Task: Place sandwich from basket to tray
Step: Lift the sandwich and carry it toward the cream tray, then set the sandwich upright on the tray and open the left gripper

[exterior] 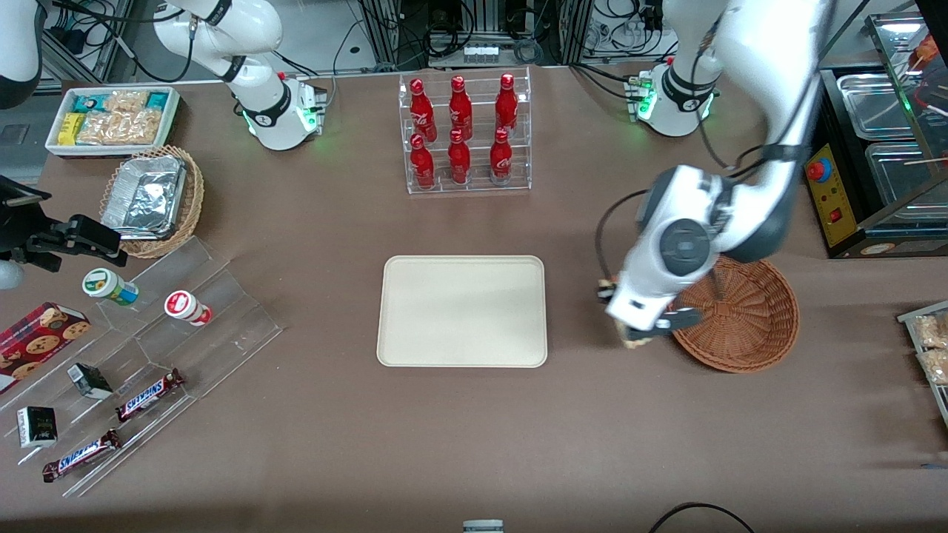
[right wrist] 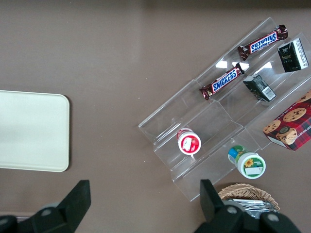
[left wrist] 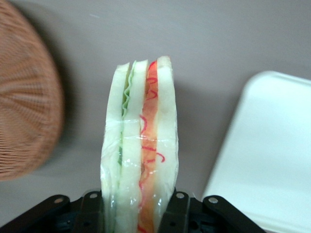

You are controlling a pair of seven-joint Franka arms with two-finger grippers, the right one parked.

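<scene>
The pincer (left wrist: 139, 213) is clamped on the sandwich (left wrist: 140, 150), a finger (left wrist: 92, 211) pressed against each outer bread face near the wedge's base. In the wrist view the wedge stands clear of everything, with bare counter (left wrist: 209, 43) under it, the basket (left wrist: 26, 102) off to one side and the tray (left wrist: 272, 145) off to the other. From the front, the pincer (exterior: 643, 334) hangs just past the basket (exterior: 748, 326) rim at about the basket's 9 o'clock, and the tray (exterior: 463, 311) lies well apart farther along that same 9 o'clock line. The basket looks emptied, so the lift seems done and the carry is in hand.

The sandwich appears wrapped in thin clear film, which would make it slick. It looks light and soft: 3 pale bread slices with green filling in 1 seam and orange-red in the other. Too firm a squeeze would likely crush the bread and push filling out. Holding across the flat faces, as here, suits it better than pinching the layered cut edge. Set it down low on the tray; a drop could topple it.
</scene>
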